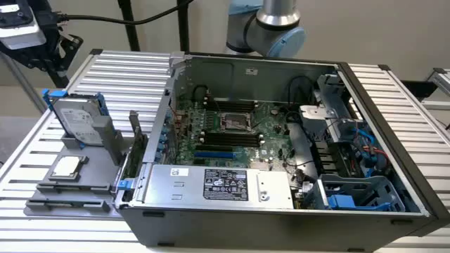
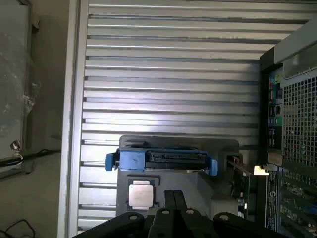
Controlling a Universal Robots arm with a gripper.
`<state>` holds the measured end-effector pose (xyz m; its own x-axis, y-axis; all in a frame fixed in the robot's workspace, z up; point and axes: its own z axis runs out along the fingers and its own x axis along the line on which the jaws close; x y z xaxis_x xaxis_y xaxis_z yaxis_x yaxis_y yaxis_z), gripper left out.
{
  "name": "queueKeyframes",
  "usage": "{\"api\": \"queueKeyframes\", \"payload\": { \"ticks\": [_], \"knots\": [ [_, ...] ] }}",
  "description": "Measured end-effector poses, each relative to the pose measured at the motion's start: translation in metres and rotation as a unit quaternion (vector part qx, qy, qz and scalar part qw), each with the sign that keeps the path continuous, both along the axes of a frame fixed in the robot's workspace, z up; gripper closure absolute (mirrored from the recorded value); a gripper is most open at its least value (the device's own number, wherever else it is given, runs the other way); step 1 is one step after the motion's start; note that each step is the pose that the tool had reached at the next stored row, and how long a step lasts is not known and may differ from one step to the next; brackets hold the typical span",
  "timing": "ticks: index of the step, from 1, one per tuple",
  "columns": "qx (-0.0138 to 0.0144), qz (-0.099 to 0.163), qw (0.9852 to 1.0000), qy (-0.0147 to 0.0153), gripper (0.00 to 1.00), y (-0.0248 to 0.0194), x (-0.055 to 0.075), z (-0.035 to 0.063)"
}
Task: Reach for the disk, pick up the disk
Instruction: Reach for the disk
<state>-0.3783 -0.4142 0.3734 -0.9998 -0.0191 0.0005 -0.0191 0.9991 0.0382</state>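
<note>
The disk (image 1: 76, 120) is a silver-grey hard drive with a white label and blue carrier rails. It stands upright on edge in a grey holder (image 1: 105, 138) on the exterior view's left. My gripper (image 1: 58, 51) hangs well above and behind it, touching nothing. The wrist view looks down on the disk's (image 2: 163, 159) top edge and blue rail ends. There my gripper (image 2: 174, 194) shows two black fingers pressed together, shut and holding nothing, a short way off the disk.
A small square silver chip (image 1: 67, 166) (image 2: 140, 193) lies in the grey fixture beside the disk. The open computer case (image 1: 383, 137) (image 2: 292, 124) stands close by, with a silver power supply box (image 1: 218, 184) inside. Everything rests on a slatted aluminium table (image 1: 126, 74).
</note>
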Motion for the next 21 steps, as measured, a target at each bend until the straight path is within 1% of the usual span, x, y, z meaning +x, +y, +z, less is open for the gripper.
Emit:
{"api": "queueKeyframes", "payload": {
  "ticks": [14, 16, 19, 21],
  "knots": [
    [-0.0001, 0.000, 1.0000, 0.0001, 0.89, 0.0000, 0.000, 0.0001],
    [-0.0001, 0.000, 1.0000, -0.0004, 0.89, 0.0004, -0.003, 0.0000],
    [0.0000, 0.000, 1.0000, -0.0009, 0.89, 0.0016, -0.013, -0.0007],
    [-0.0001, 0.000, 1.0000, -0.0011, 0.89, 0.0047, -0.020, -0.0013]
  ]
}}
